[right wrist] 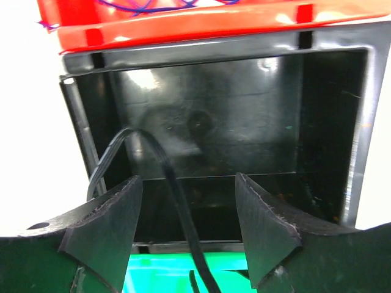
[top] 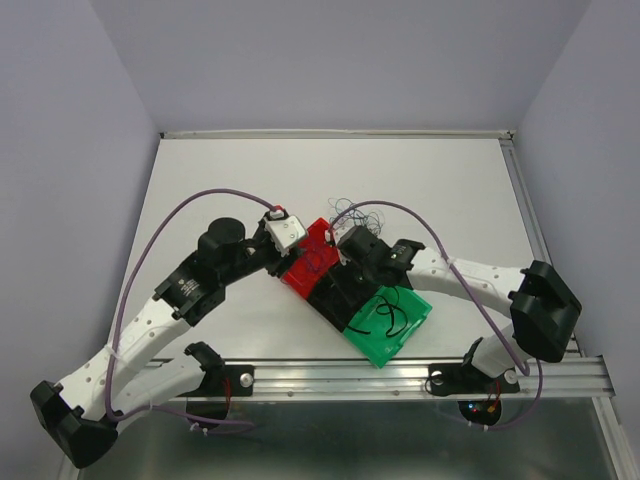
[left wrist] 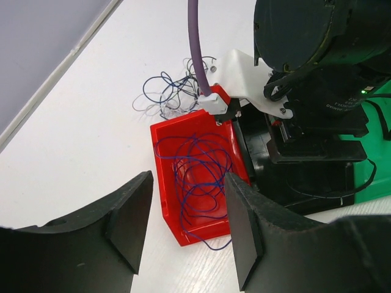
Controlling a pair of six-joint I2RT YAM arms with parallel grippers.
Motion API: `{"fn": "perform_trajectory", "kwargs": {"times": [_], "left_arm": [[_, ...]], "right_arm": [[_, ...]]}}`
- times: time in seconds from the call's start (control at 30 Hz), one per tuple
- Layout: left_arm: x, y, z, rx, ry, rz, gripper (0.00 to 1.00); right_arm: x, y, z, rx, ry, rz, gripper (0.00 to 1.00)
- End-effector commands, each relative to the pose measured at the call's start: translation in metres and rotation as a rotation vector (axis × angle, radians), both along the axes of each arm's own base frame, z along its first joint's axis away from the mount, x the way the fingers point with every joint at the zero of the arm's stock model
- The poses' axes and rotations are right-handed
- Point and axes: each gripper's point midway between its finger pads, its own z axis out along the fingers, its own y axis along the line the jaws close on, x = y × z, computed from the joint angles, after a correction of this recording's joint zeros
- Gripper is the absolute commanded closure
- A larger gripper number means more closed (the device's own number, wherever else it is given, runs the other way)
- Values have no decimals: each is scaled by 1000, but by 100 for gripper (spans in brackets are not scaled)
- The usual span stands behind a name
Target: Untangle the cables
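Note:
A blue cable (left wrist: 195, 171) lies coiled in the red bin (left wrist: 157, 174), one loop hanging over its near wall. A loose tangle of thin cables (top: 350, 212) (left wrist: 171, 91) rests on the table beyond that bin. Black cable (top: 388, 315) lies in the green bin (top: 412, 305). My left gripper (left wrist: 186, 235) hovers open near the red bin's near end, holding nothing. My right gripper (right wrist: 186, 226) is open over the black bin (right wrist: 244, 122). A black cable (right wrist: 168, 177) arcs up between its fingers, touching neither that I can see.
Red (top: 318, 240), black (top: 335, 295) and green bins stand in a diagonal row mid-table. The right arm's wrist (left wrist: 317, 73) looms just right of the red bin. A metal rail (top: 400, 375) runs along the near edge.

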Motion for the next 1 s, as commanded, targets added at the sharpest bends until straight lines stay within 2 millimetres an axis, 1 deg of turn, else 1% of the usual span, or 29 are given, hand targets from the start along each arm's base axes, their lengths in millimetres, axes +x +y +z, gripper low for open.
{"fn": "perform_trajectory", "kwargs": {"times": [0.0, 0.03, 0.13, 0.17, 0.23, 0.27, 0.33, 0.37, 0.4, 0.43, 0.53, 0.57, 0.6, 0.63, 0.67, 0.73, 0.77, 0.87, 0.97], "left_arm": [[1, -5, 2, -30, -12, -18, 39], [1, -5, 2, -27, -13, -19, 39], [1, -5, 3, -30, -13, -20, 39], [1, -5, 2, -29, -13, -19, 39], [1, -5, 3, -30, -14, -23, 39], [1, -5, 2, -27, -13, -22, 39], [1, -5, 1, -28, -12, -20, 39], [1, -5, 1, -28, -12, -21, 39], [2, -5, 1, -28, -12, -20, 39], [1, -5, 0, -28, -10, -21, 39], [2, -4, -1, -27, -10, -17, 39], [3, -4, -1, -27, -9, -15, 39], [3, -4, -2, -26, -9, -12, 39], [4, -5, -2, -26, -9, -13, 39], [4, -5, -2, -25, -8, -12, 39], [4, -5, -4, -22, -5, -15, 39], [4, -6, -4, -20, -7, -18, 39], [5, -9, -8, -14, 2, -30, 39], [5, -14, -15, -3, 22, -53, 39]], "right_arm": [[-3, 24, 29, 109, 6, 85, 34], [-4, 24, 29, 111, 12, 89, 34], [-9, 26, 24, 112, 38, 107, 46], [-12, 26, 22, 115, 51, 116, 55], [-15, 27, 21, 118, 63, 128, 65], [-15, 25, 23, 121, 59, 125, 76], [-15, 24, 28, 131, 45, 124, 92], [-12, 22, 35, 140, 19, 104, 100], [-11, 21, 34, 133, 13, 93, 99], [-8, 18, 45, 152, -19, 67, 99], [-8, 12, 63, 193, -57, 38, 99], [-6, 6, 74, 213, -95, 18, 99], [-8, 4, 80, 229, -108, 14, 99], [-10, -1, 92, 256, -134, 3, 100], [-11, -4, 94, 262, -135, -12, 100], [-17, -12, 90, 251, -120, -26, 100], [-21, -18, 85, 229, -102, -34, 99], [-29, -27, 73, 192, -64, -49, 100], [-36, -26, 68, 174, -10, -65, 100]]}}
